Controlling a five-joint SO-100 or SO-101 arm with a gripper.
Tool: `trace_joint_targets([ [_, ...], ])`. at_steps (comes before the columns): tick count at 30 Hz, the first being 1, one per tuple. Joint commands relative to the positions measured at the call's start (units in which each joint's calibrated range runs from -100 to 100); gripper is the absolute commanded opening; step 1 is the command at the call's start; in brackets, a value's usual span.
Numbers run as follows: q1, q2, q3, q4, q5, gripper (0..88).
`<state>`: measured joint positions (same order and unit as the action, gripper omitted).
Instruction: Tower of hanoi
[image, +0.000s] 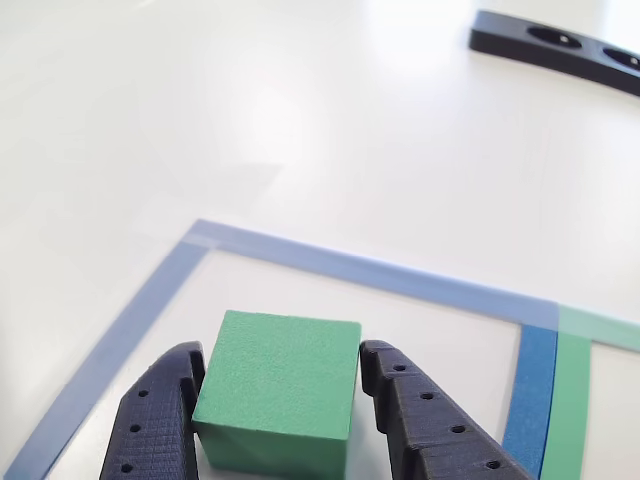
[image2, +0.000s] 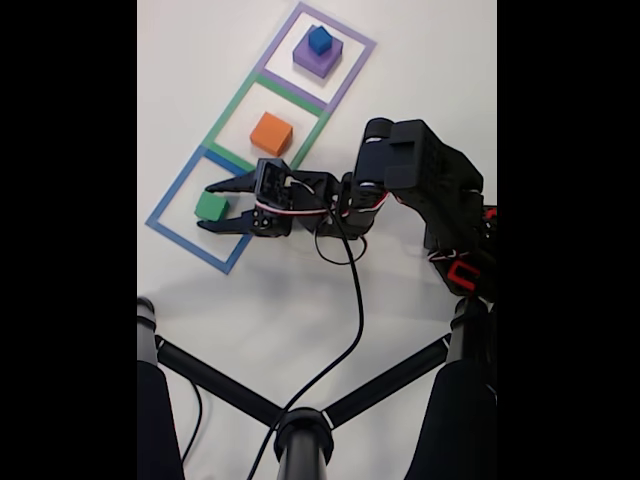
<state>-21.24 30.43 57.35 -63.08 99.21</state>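
Observation:
The green cube (image: 280, 385) (image2: 211, 206) rests on the table inside the blue square outline (image: 350, 265) (image2: 165, 215). My gripper (image: 282, 355) (image2: 208, 206) reaches in from the right in the fixed view. It stands open with one dark finger close on each side of the cube. The orange cube (image2: 271, 132) sits in the green square outline (image2: 232, 105). The purple cube (image2: 305, 62) stands in the purple outline (image2: 360, 45), with the small dark blue cube (image2: 319, 40) on top of it.
A black strip with round holes (image: 560, 45) lies far off on the white table. A black stand with spreading legs (image2: 300, 430) and a black cable (image2: 350, 300) occupy the near side in the fixed view.

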Motion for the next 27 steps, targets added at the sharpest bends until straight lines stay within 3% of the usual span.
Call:
trace_joint_targets([
  [1,-0.3,-0.9,0.2,-0.8,0.8,12.8],
  [14,0.1,-2.8,0.8,1.5,0.8,10.7],
  [27,0.4,-23.1,4.8,19.5,0.8,9.6],
])
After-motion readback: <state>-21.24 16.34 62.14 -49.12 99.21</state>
